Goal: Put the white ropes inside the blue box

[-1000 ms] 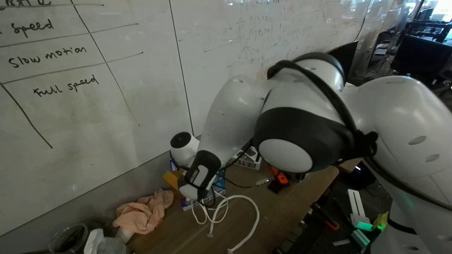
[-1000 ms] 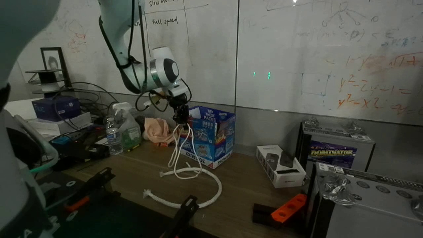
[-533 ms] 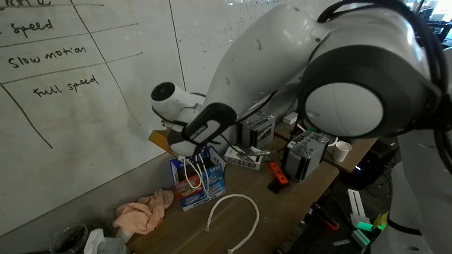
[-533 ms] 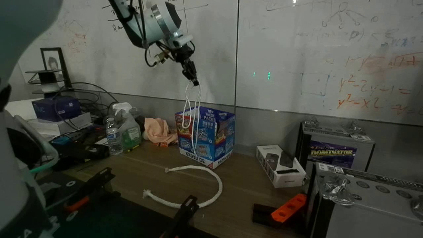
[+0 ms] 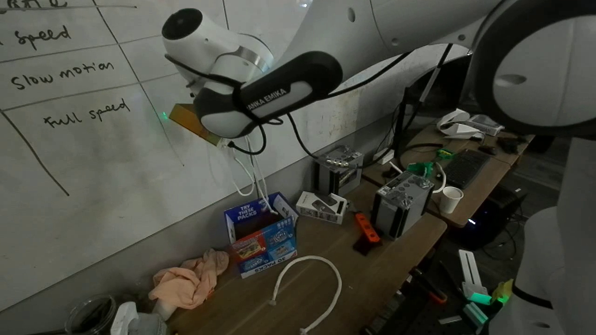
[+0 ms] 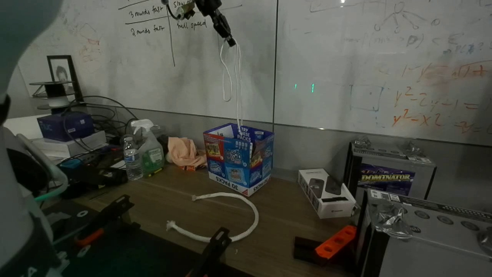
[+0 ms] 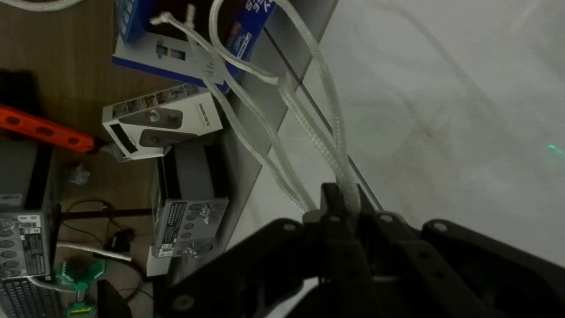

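My gripper [image 6: 230, 42] is high above the blue box, shut on a thin white rope [image 6: 239, 88]. In the wrist view the gripper [image 7: 348, 194] pinches this rope [image 7: 309, 121], which hangs in loops and strands. Its lowest ends reach the box opening, seemingly just within the rim. The blue box [image 6: 235, 163] stands open-topped against the wall and also shows in an exterior view [image 5: 265, 249]. A thicker white rope [image 6: 256, 215] lies curved on the table in front of the box, and shows in an exterior view [image 5: 340, 281]. The arm hides the fingers in that view.
A whiteboard [image 6: 326, 77] rises behind the box. A white carton [image 6: 326, 192], an orange tool [image 6: 336, 242] and grey battery cases [image 6: 430, 238] stand to one side. A peach cloth [image 6: 184, 152], spray bottle [image 6: 151, 150] and water bottle [image 6: 132, 159] are on the other. A clamp [image 6: 215, 250] grips the table's edge.
My gripper has risen from in front of the box to high above it, lifting the thin rope off the table and bringing its ends over the opening. The thicker rope stays on the table.
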{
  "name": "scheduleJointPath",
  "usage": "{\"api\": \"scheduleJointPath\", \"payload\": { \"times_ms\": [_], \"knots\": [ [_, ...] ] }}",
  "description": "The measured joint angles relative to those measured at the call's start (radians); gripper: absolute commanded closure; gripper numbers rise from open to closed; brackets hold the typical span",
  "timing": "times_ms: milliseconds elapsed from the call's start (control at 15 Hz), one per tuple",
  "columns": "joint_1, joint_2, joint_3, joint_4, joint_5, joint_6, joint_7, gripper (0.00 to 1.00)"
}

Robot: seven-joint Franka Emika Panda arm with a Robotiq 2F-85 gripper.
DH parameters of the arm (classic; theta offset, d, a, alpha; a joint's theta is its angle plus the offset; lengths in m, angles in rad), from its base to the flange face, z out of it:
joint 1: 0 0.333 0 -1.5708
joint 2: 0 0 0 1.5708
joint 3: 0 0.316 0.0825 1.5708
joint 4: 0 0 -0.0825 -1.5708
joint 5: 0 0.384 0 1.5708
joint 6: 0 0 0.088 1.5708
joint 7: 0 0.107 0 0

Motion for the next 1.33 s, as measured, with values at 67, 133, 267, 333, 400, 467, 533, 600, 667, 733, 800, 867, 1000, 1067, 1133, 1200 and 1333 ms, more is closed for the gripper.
{"api": "scheduleJointPath", "payload": {
  "times_ms": [67, 133, 267, 333, 400, 467, 533, 600, 667, 733, 800, 867, 1000, 1067, 1133, 1200, 1333],
  "knots": [
    [-0.026, -0.009, 0.035, 0.012, -0.007, -0.014, -0.001, 0.91],
    [-0.051, -0.016, 0.068, 0.02, -0.01, -0.022, -0.002, 0.92],
    [-0.091, -0.02, 0.125, 0.026, -0.019, -0.029, -0.004, 0.92],
    [-0.108, -0.019, 0.147, 0.025, -0.02, -0.03, -0.005, 0.92],
    [-0.124, -0.015, 0.167, 0.025, -0.02, -0.03, -0.008, 0.92],
    [-0.137, -0.01, 0.182, 0.024, -0.02, -0.03, -0.011, 0.92],
    [-0.15, -0.002, 0.193, 0.024, -0.02, -0.03, -0.016, 0.92],
    [-0.161, 0.009, 0.201, 0.024, -0.02, -0.03, -0.02, 0.92],
    [-0.171, 0.023, 0.206, 0.024, -0.02, -0.03, -0.023, 0.92],
    [-0.18, 0.038, 0.209, 0.025, -0.02, -0.029, -0.024, 0.92],
    [-0.188, 0.053, 0.211, 0.027, -0.02, -0.028, -0.025, 0.92],
    [-0.194, 0.068, 0.212, 0.03, -0.02, -0.028, -0.025, 0.92],
    [-0.203, 0.095, 0.211, 0.035, -0.02, -0.027, -0.025, 0.92],
    [-0.206, 0.107, 0.211, 0.039, -0.021, -0.027, -0.026, 0.93],
    [-0.209, 0.118, 0.211, 0.044, -0.021, -0.027, -0.026, 0.92],
    [-0.211, 0.128, 0.211, 0.049, -0.021, -0.026, -0.027, 0.92],
    [-0.214, 0.145, 0.21, 0.056, -0.021, -0.026, -0.029, 0.92]
  ]
}}
